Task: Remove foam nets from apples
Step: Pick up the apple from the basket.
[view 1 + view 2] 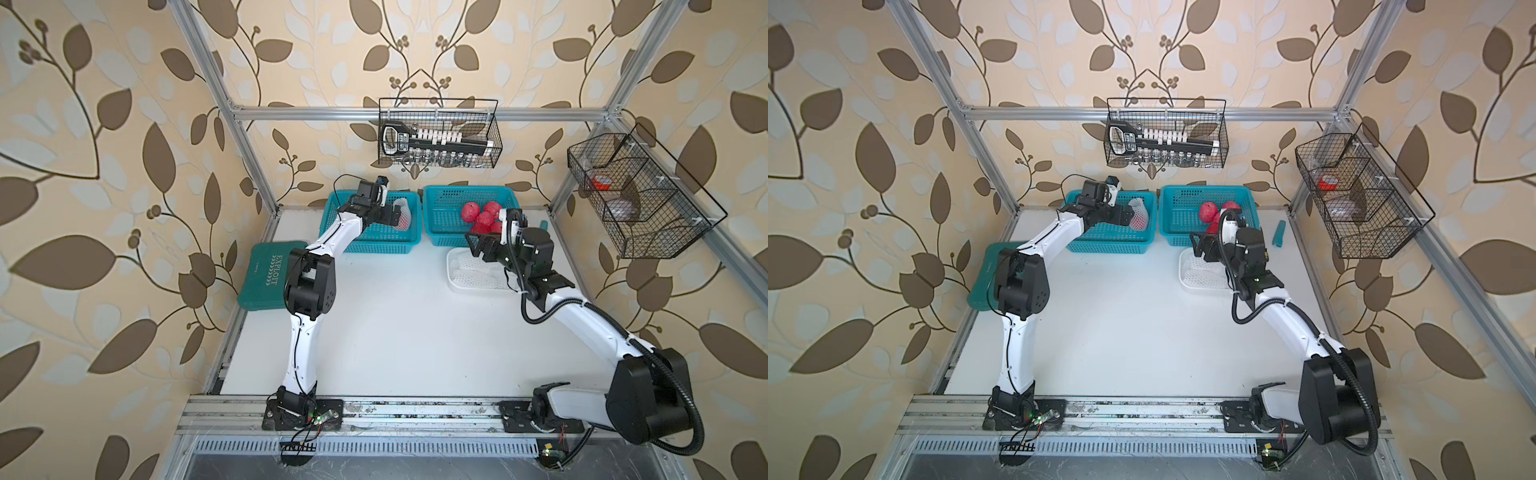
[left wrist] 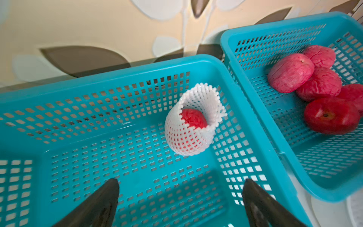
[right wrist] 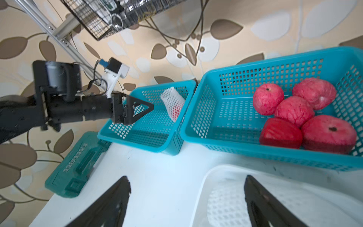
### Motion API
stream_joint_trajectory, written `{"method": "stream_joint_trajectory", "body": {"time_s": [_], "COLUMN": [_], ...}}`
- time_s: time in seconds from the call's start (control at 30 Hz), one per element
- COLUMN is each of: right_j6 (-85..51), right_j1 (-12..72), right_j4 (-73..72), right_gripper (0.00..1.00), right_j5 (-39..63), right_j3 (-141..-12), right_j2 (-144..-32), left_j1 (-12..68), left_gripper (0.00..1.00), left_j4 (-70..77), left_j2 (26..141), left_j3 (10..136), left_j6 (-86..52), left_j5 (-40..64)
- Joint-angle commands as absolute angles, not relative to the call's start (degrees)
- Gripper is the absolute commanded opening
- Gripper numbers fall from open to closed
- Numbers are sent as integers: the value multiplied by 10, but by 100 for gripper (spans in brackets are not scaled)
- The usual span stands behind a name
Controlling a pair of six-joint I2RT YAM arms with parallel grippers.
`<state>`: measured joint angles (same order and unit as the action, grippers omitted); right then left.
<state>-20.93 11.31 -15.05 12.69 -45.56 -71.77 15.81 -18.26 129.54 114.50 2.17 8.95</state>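
Meanwhile, left hand [image 2: 181,182] hovers released over teal basket [image 2: 117,78] holding one apple [image 2: 193,119] inside its foam net [image 2: 188,137]; right hand [image 3: 186,180], also released, hangs well apart.

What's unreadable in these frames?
- White foam nets in the white plastic tray: count unclear; the right arm covers part in both top views, and the right wrist view is blurred there.
- Red-pink apples in the right turquoise plastic basket: the right tool partly hides them in both top views.
- Black wire side basket: contents too small in the top views.
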Motion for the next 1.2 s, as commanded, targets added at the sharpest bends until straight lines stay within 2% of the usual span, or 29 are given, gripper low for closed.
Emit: {"method": "stream_joint_trajectory", "body": {"time_s": [0.0, 0.2, 0.8, 1.17], "right_j6": [-206, -229, -238, -242], "right_j1": [120, 121, 121, 120], "right_j4": [-228, -222, -232, -232], "right_gripper": [91, 93, 93, 94], "right_j5": [106, 123, 125, 114], "right_j3": [-407, -359, -342, -344], "right_j2": [-665, -624, -620, -618], "left_j1": [163, 163, 163, 163], "left_gripper": [99, 99, 99, 99], "left_j4": [-167, -165, -92, -83], "left_j2": [1311, 1361, 1492, 1530], "left_j3": [1168, 1231, 1350, 1363], "left_j6": [44, 36, -5, 0], "left_j5": [132, 158, 140, 135]}}
